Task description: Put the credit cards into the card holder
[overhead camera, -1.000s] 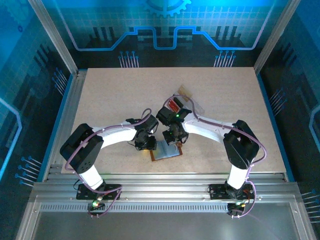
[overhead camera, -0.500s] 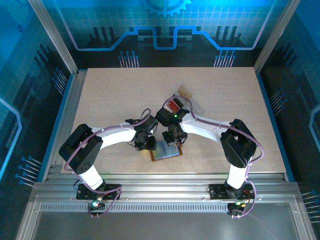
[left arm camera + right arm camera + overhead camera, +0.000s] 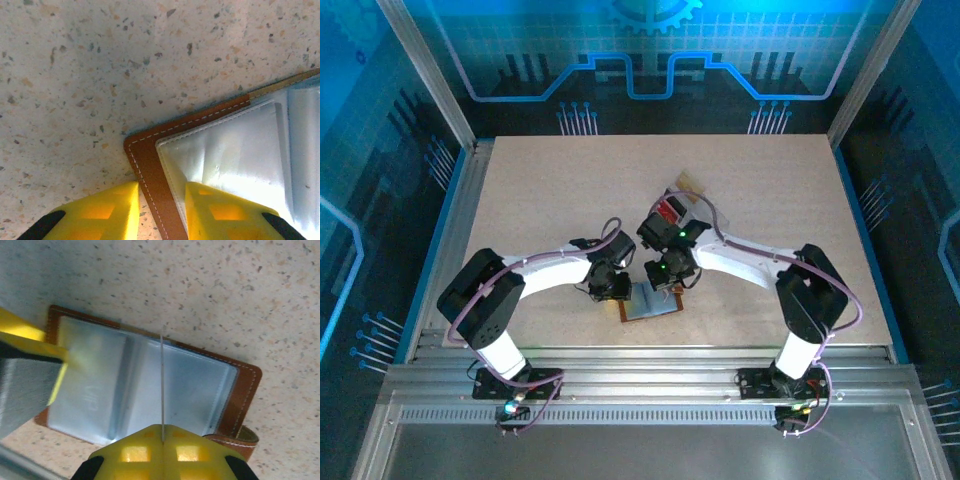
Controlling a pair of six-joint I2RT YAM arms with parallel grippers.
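Count from the top view: 2 arms, 2 hands: left hand (image 3: 612, 290) and right hand (image 3: 666, 281). 1 tabletop (image 3: 550, 190).

1 card holder (image 3: 651, 304), brown and lying open. The right wrist view shows 2 clear pocket leaves in it, one on each side of the fold, plus 1 strap tab (image 3: 235, 438).

3 cards visible:
- 1 edge-on card (image 3: 162, 385) between the right hand's fingers, colour can't tell
- 1 red card (image 3: 666, 210)
- 1 tan card (image 3: 688, 182)

1 clear tray (image 3: 682, 198) by the red card; compartment count can't tell.

Left wrist view: 2 yellow fingers (image 3: 110, 210).
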